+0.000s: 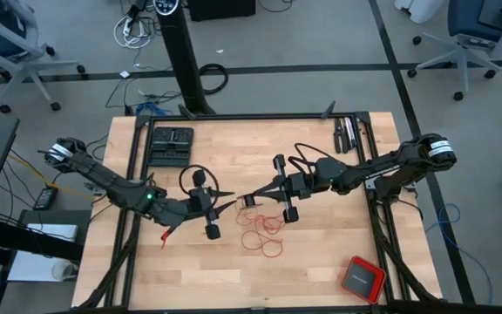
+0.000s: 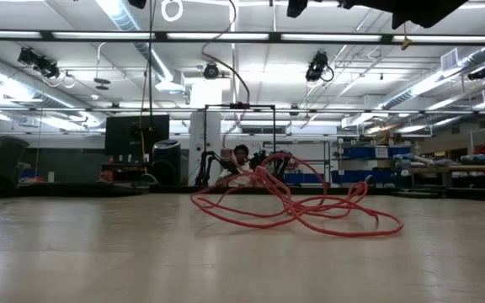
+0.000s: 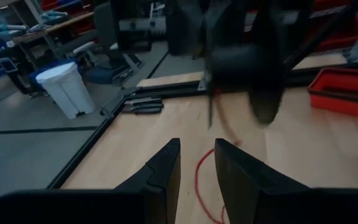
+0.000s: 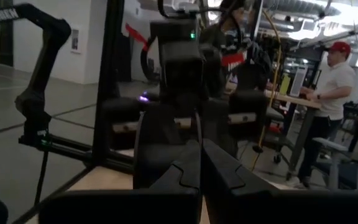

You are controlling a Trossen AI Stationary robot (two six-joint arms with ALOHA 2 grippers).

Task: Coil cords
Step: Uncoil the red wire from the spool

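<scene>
Both grippers of mine meet tip to tip over the middle of the wooden table (image 1: pixel 321 270): my left gripper (image 1: pixel 227 197) has its fingers parted with nothing between them, and my right gripper (image 1: pixel 249 199) is clenched, its fingers pressed flat together. From above, the red cord (image 1: pixel 262 228) lies in loose loops on the wood just beside and below my right gripper's tip — whether a strand is pinched there I cannot tell. Only the low view shows the loops rising off the tabletop in a tangle. Only my right wrist view shows a person in a red cap (image 4: pixel 337 46) beyond the table, and part of white lettering, "ROSSEN", on another black arm (image 4: pixel 42 37). A red box (image 1: pixel 361 278) sits near the table's corner.
</scene>
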